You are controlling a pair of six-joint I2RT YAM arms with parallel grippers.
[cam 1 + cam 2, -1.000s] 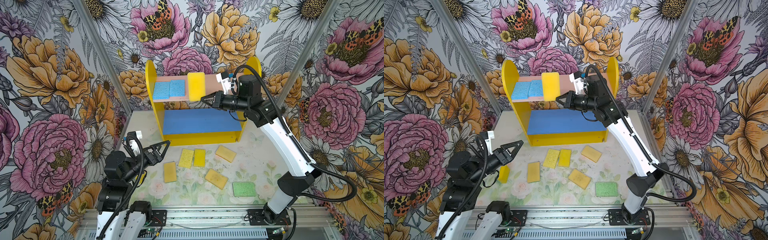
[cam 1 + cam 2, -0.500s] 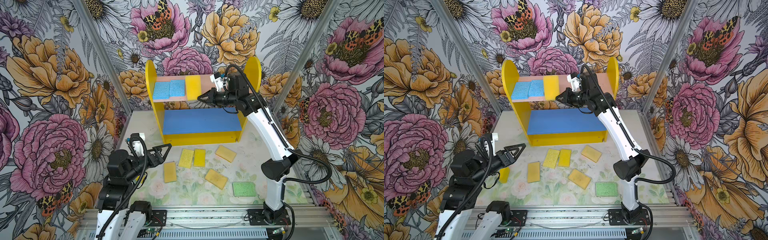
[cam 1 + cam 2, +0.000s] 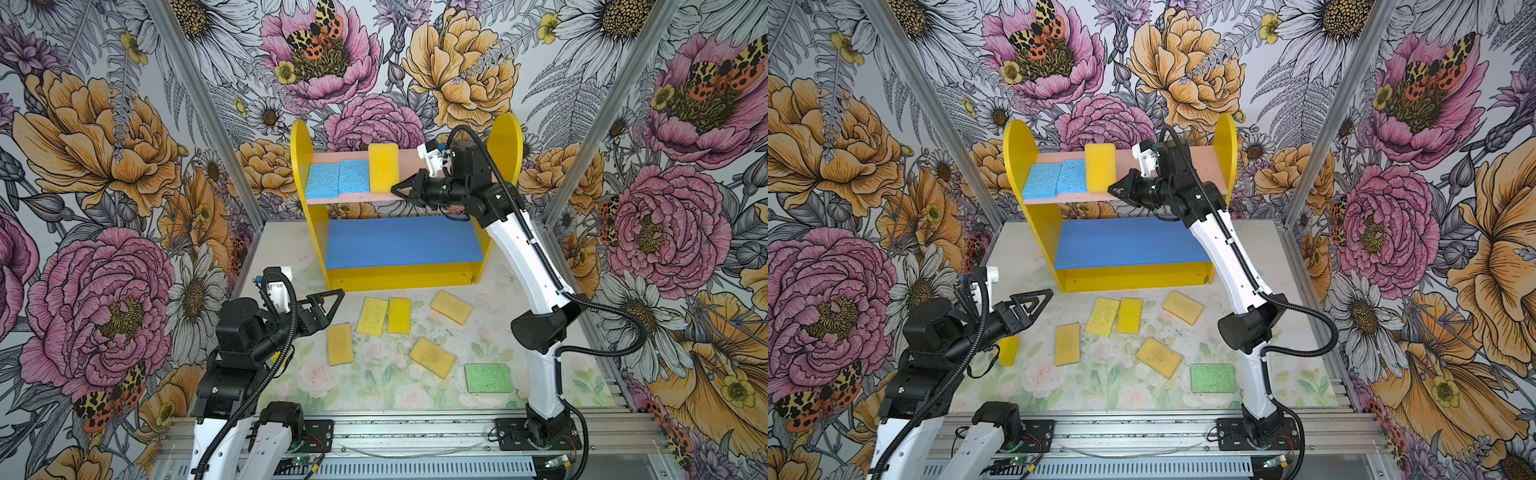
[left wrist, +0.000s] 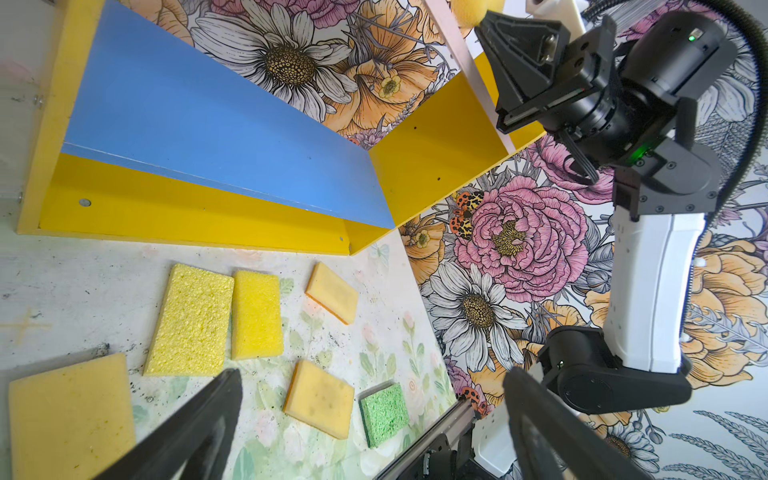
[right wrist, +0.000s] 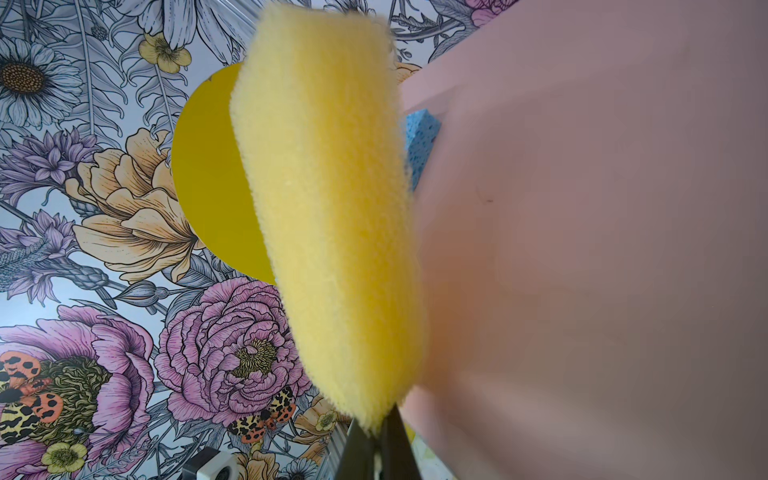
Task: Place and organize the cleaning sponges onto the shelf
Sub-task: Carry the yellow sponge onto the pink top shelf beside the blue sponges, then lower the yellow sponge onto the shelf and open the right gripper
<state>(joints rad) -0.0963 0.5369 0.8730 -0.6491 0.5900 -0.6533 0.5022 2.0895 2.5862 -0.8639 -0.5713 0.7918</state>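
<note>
The right gripper [image 3: 395,190], jaws closed on a yellow sponge's [image 3: 383,166] corner, held it on the shelf's [image 3: 300,166] pink upper board [image 3: 415,160] beside two blue sponges [image 3: 337,179], release likely next, as the open left gripper [image 3: 332,305] hovered over loose sponges [image 3: 432,357].

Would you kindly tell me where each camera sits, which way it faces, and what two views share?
Top views: high in front, looking down at the shelf and table; left arm and right arm show in both top views.
Left wrist: on the left arm, facing the shelf's blue board; the open left end effector and right arm show.
Right wrist: by the pink board, facing the yellow sponge pinched by the right end effector.
Shared: left wrist and top views show the green sponge.
</note>
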